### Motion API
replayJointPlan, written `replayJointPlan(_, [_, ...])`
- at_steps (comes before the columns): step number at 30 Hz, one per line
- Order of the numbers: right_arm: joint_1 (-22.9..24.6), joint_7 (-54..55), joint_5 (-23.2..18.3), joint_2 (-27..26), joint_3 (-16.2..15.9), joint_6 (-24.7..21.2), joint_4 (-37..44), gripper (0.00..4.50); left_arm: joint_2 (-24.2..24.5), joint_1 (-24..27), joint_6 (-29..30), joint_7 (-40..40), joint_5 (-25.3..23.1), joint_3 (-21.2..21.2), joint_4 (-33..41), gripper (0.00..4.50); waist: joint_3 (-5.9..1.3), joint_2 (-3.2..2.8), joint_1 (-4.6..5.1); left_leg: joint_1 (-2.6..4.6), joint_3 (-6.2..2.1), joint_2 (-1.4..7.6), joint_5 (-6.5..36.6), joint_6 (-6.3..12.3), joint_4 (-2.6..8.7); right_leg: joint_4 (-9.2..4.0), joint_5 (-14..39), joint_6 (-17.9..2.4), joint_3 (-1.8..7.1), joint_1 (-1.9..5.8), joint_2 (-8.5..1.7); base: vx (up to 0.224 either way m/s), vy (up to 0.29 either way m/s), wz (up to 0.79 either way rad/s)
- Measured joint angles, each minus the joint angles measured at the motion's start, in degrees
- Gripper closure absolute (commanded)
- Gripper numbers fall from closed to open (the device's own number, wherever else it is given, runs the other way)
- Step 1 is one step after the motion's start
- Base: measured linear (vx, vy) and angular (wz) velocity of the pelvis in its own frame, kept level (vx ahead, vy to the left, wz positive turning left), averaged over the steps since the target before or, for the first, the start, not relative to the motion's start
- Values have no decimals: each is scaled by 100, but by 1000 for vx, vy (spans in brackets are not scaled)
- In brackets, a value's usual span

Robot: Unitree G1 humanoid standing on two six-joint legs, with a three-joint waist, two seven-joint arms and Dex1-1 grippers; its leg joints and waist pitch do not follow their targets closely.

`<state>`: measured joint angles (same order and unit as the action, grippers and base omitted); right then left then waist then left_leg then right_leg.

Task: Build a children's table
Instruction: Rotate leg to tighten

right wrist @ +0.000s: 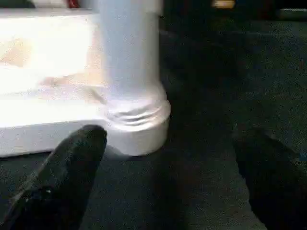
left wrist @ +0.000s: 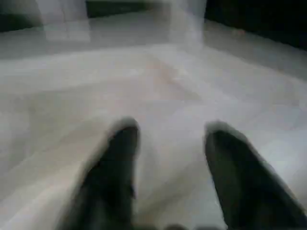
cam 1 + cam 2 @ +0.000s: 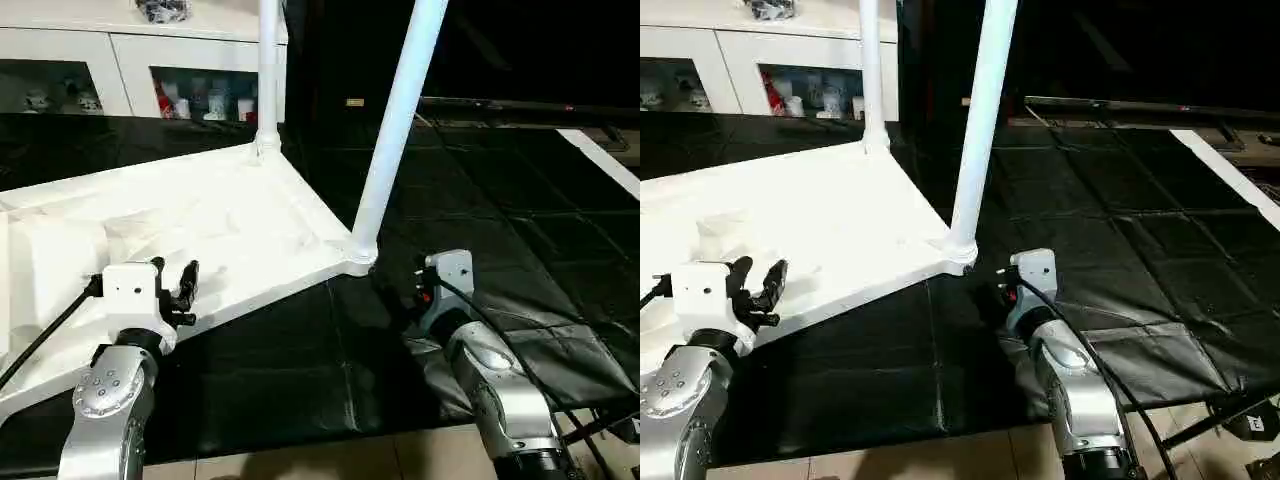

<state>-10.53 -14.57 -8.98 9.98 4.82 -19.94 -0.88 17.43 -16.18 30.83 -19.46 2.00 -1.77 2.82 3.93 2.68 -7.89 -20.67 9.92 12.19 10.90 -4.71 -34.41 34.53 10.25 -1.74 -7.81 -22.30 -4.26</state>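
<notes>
Table top: the large white plastic table top [image 3: 200, 230] with rounded corner lobes is lying upside down on the black sheet [image 3: 480, 200]; its smooth underside, with a raised rim, is facing up.
Legs: two long, round, tapering white plastic legs are standing upright in the corner sockets, the near leg [image 3: 395, 130] at the corner lobe before my right arm, the far leg [image 3: 267, 70] at the corner behind it.
My left gripper [image 3: 186, 285]: it is hovering over the near edge of the table top; the two black fingers [image 2: 120, 163] are standing apart and are holding nothing.
My right gripper [image 1: 168, 163]: its black fingers are spreading wide, empty, low over the sheet just beside the ribbed base of the near leg.
Background: a white cabinet with glass doors [image 3: 90, 70] is standing behind.
</notes>
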Motion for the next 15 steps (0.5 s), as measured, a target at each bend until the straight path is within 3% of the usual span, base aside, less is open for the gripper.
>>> replayJointPlan(1, [-150, 78, -6, 93, 211, -16, 312, 0, 172, -346, 110, -141, -95, 53, 124, 203, -16, -31, 26, 41, 59, -23, -1, 0, 33, 2, -19, 12, 99, -16, 2, -70, -21, 32])
replayJointPlan(3, [-166, 155, -9, 107, 412, 68, 786, 0, 302, -504, 50, -303, -237, 67, 512, 203, -142, -156, 161, 120, 41, -98, 21, 34, 76, -33, -6, 60, 170, 65, -10, -3, 40, -14])
replayJointPlan(4, [-100, 160, -9, 82, 416, 68, 811, 0, 285, -492, 30, -346, -243, 131, 551, 203, -180, -169, 209, 173, 41, -122, 32, 51, 96, -32, 15, 78, 198, 96, -14, 50, 59, -19])
replayJointPlan(6, [33, 164, -9, 14, 380, 26, 721, 0, 169, -380, 46, -411, -238, 355, 507, 203, -203, -211, 325, 183, 33, -141, 47, 58, 101, -26, 26, 83, 218, 86, -12, 32, 17, -3])
replayJointPlan(10, [143, 169, -16, -9, 367, -18, 650, 0, 160, -160, 205, -472, -238, 498, 345, 203, -171, -127, 400, 14, -4, -132, 39, 51, 56, 31, -1, 32, 218, -82, 10, 0, 0, 0])
replayJointPlan(15, [71, 46, -298, 40, 381, -451, 683, 0, 427, -283, 409, -681, -150, 494, 348, 203, -159, -107, 312, -2, -4, -131, 40, 54, 36, 46, 3, 11, 216, -93, 6, 0, 0, 0])
